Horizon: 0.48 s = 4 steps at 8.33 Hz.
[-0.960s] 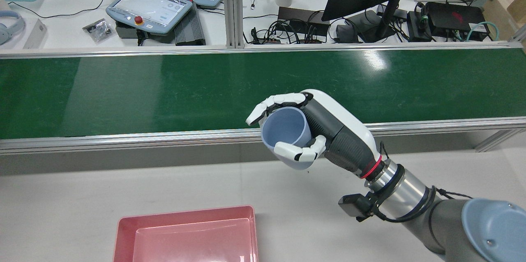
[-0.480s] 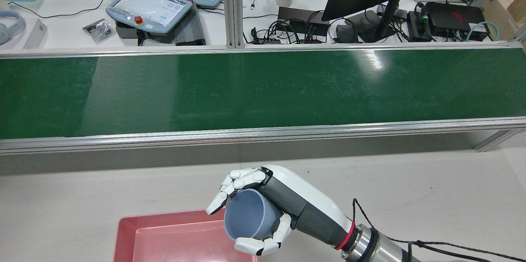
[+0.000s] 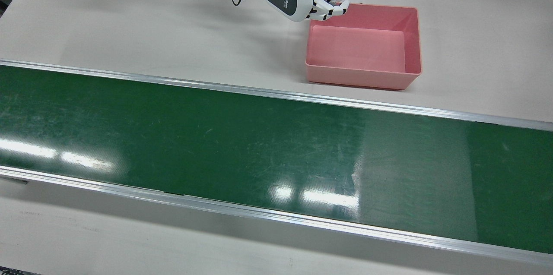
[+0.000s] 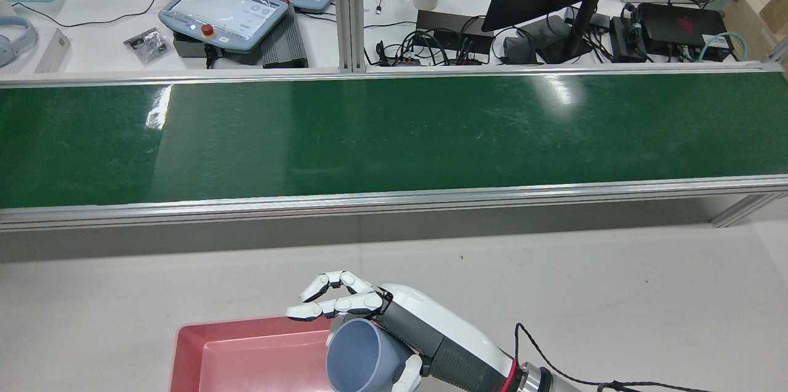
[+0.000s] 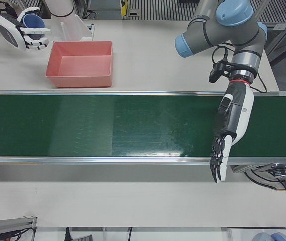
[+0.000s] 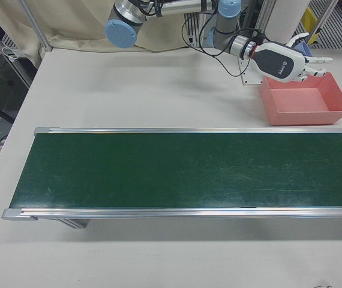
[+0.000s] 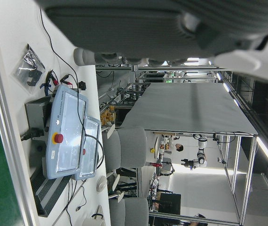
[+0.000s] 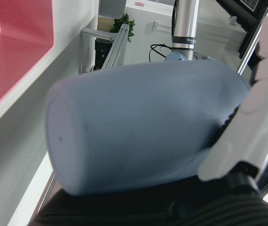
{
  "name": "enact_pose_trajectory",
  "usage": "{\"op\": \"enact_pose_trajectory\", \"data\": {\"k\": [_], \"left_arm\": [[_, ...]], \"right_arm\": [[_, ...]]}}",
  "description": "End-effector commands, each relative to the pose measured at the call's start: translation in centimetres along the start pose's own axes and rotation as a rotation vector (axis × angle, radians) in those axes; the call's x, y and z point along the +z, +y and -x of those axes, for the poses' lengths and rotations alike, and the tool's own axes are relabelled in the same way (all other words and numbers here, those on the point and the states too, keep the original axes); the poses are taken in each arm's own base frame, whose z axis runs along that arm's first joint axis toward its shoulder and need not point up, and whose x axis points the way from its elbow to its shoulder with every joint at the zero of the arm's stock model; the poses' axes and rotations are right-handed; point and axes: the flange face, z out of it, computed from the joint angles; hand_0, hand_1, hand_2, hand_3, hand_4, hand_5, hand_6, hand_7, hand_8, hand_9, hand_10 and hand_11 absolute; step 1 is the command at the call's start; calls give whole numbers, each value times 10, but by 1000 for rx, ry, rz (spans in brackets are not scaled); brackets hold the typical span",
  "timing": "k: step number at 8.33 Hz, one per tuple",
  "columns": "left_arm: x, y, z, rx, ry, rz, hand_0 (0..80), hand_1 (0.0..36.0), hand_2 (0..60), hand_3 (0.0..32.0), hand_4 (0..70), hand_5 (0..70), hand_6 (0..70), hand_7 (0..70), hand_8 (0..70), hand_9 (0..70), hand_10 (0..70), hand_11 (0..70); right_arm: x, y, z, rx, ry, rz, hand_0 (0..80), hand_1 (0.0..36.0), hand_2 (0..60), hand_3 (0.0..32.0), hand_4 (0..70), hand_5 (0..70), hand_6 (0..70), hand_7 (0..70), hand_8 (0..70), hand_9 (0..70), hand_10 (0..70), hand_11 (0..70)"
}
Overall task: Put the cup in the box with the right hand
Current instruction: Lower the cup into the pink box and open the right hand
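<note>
- The right hand (image 4: pixel 394 333) has the pale blue cup (image 4: pixel 360 355) in its palm, mouth facing up; the upper fingers (image 4: pixel 332 303) are stretched out straight above the rim, so the hold looks loose.
- From behind, the cup's lower part is cut off by the picture's edge.
- From the front, the cup is mostly hidden behind the hand, at the box's far left corner by the pedestals.
- The box sits on the white bench (image 3: pixel 129 29), beside the green belt (image 3: pixel 216 137).
- The left hand (image 5: pixel 231 130) hangs over the belt's far end, fingers pointing nearly level, holding nothing.
</note>
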Motion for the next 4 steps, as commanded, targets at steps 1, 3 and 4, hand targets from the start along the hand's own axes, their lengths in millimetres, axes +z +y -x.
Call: {"op": "enact_pose_trajectory", "data": {"k": [1,3,4], "left_arm": [[0,-1,0,0,0,0,0,0,0,0,0,0,0,0,0,0,0,0],[0,-1,0,-1,0,0,0,0,0,0,0,0,0,0,0,0,0,0],[0,-1,0,0,0,0,0,0,0,0,0,0,0,0,0,0,0,0]], "right_arm": [[-2,3,-6,9,12,3,541,207,175,320,49,57,0,50,0,0,15,47],[-3,6,-8,14,14,7,556,224,181,320,13,62,0,72,0,0,12,44],[-3,6,-8,17,15,7,553,221,185,320,18,62,0,86,0,3,14,47]]}}
